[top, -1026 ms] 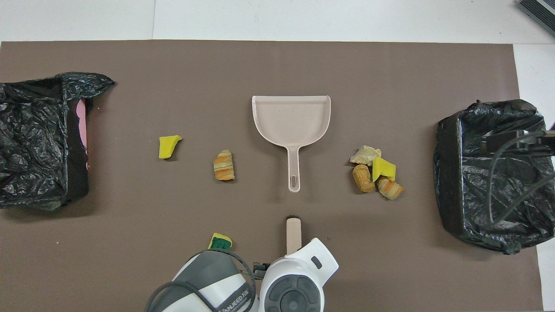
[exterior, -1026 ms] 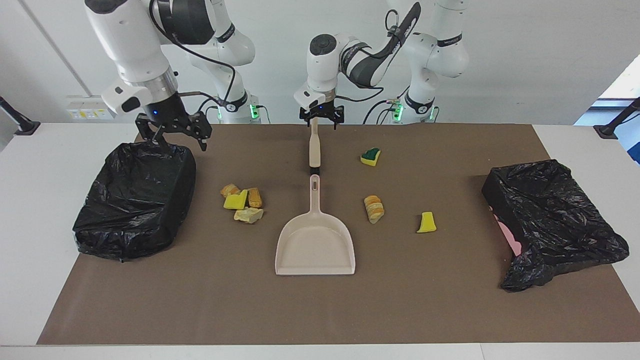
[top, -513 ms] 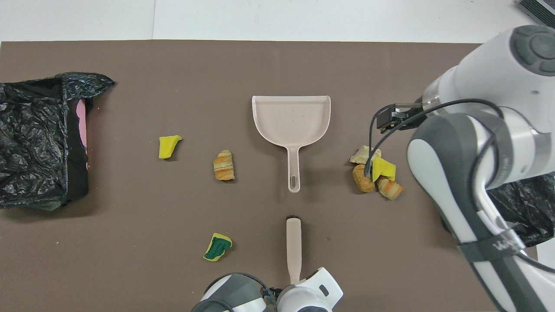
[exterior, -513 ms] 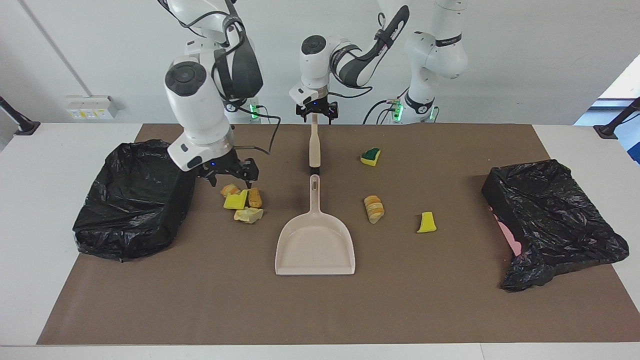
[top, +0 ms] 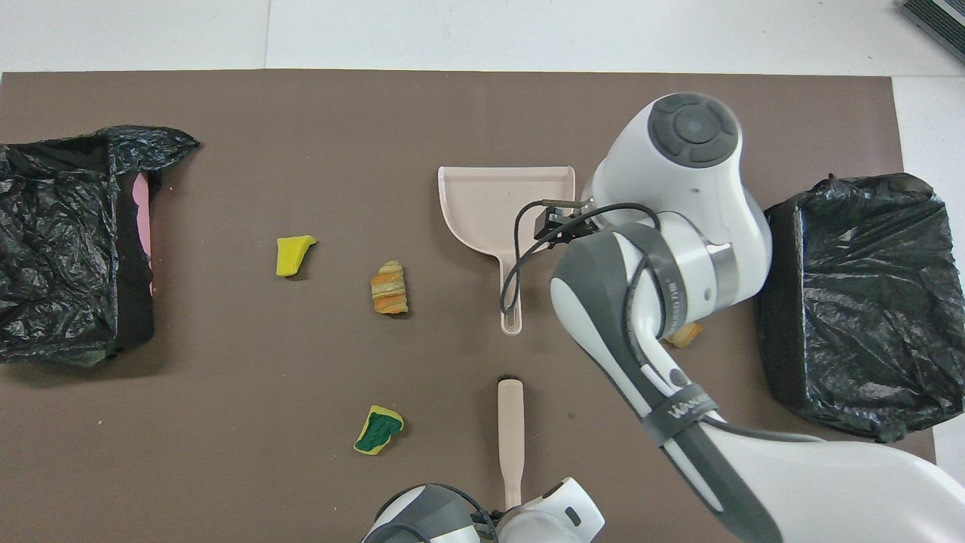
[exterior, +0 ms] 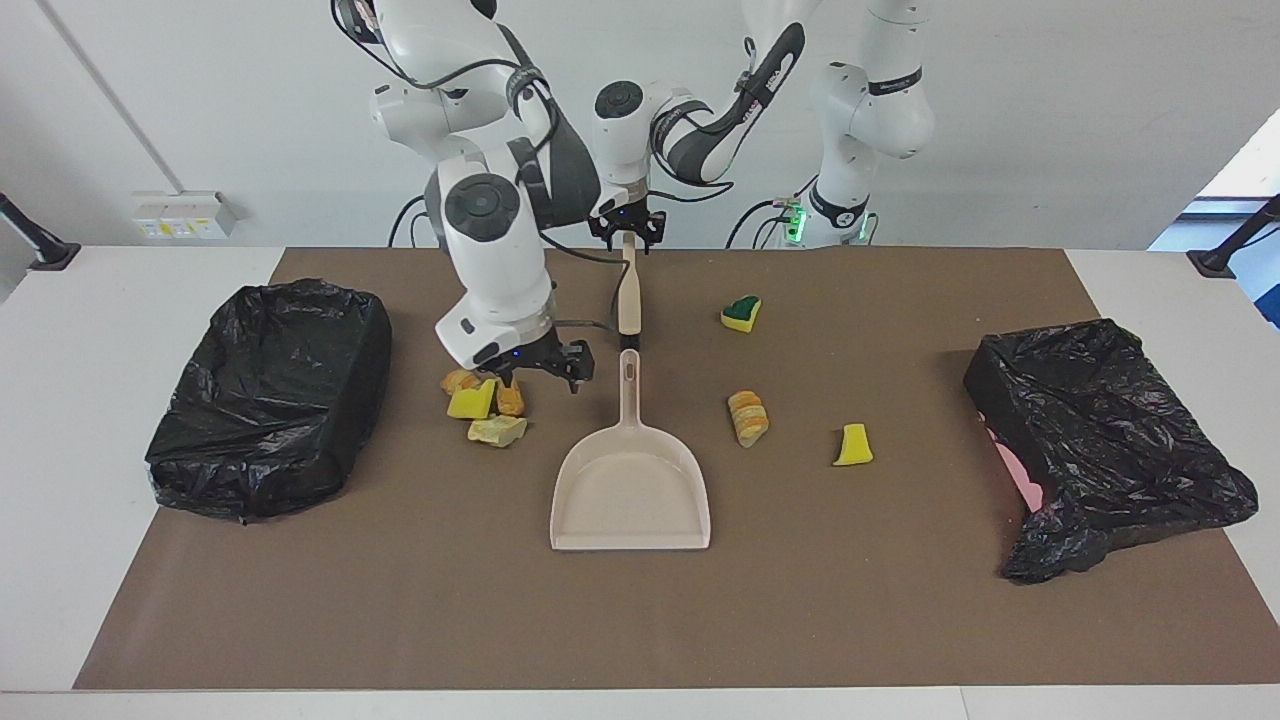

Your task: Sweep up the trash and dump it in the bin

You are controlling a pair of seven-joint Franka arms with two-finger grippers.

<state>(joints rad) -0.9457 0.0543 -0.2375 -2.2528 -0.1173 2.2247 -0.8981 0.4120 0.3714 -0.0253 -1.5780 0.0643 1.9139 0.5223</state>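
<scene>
Where a brown mat (exterior: 400,620) covers the white table (exterior: 60,400), a black-bagged bin (exterior: 270,400) is seen at the facing view's left edge. Beside it, four trash chunks (exterior: 485,408) are clustered partly under the spread right gripper (exterior: 540,372); overhead, nearly all are hidden by that arm. At centre, above the dustpan (exterior: 630,490), the brush (exterior: 629,295) is met at its upper end by the left gripper (exterior: 628,232), though whether it grips cannot be told. Three more chunks and a second, tilted bin (exterior: 1100,440) are placed rightward.

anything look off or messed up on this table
Yes. The bin at the left arm's end of the table lies tipped over, its black liner slumped and a pink wall showing, while the other bin stands squarely. Sponge chunks lie scattered around the dustpan.
</scene>
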